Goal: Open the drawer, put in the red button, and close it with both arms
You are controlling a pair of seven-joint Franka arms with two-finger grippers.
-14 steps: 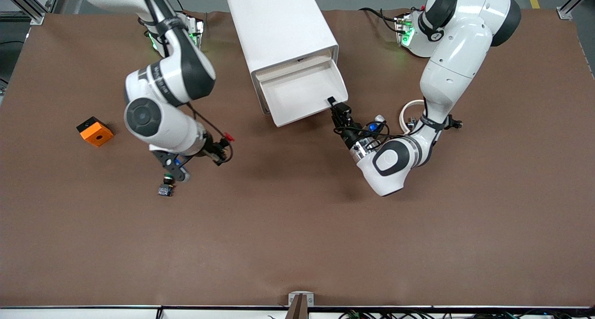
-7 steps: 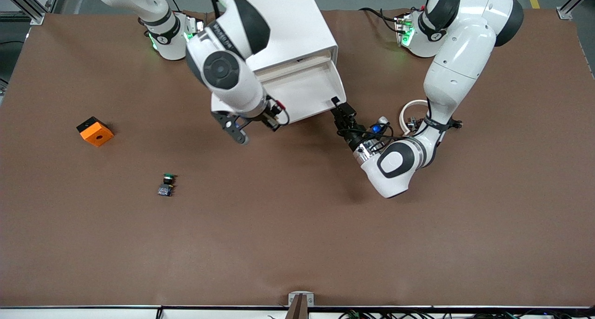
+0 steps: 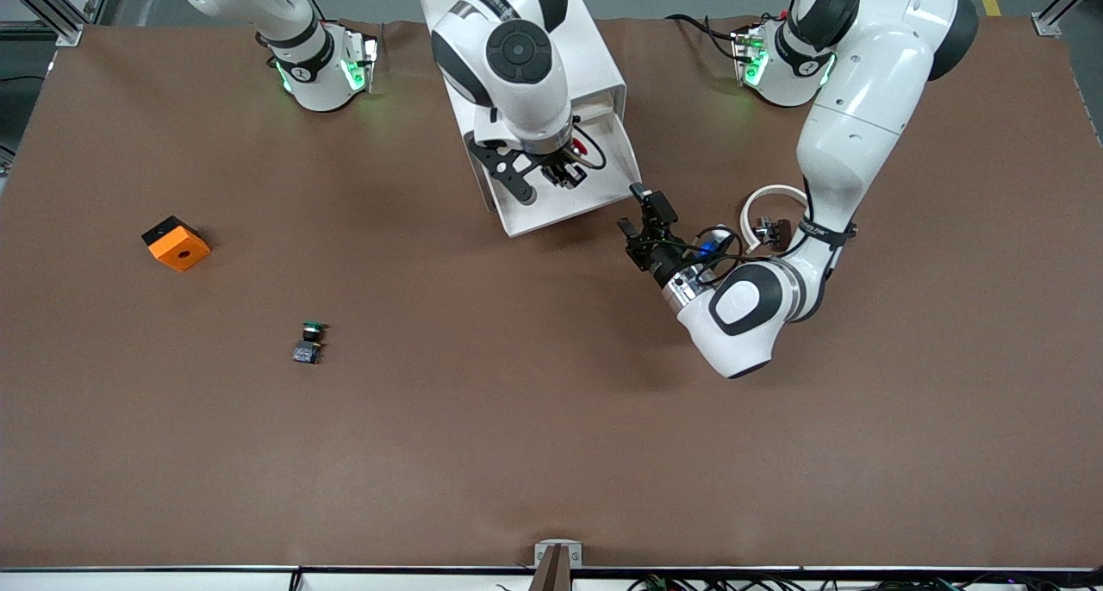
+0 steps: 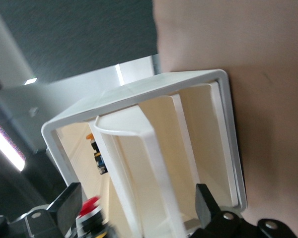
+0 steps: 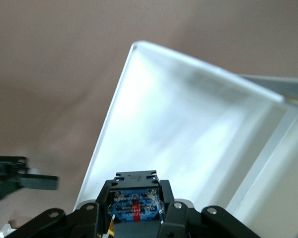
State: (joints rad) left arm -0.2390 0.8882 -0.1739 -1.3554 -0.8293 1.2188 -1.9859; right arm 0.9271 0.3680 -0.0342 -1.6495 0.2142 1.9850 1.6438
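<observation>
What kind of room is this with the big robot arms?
Probably a robot testing lab: two glossy white robot arms are bolted to a wide brown table, with metal frame posts at its corners and cables trailing.

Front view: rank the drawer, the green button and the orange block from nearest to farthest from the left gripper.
From the left gripper:
1. Drawer, open, right beside it.
2. Green button, lying nearer the front camera, toward the right arm's end.
3. Orange block, closest to the right arm's end of the table.

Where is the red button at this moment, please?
The red button is gripped in the right gripper, which hangs over the open drawer of the white cabinet in the front view.
</observation>
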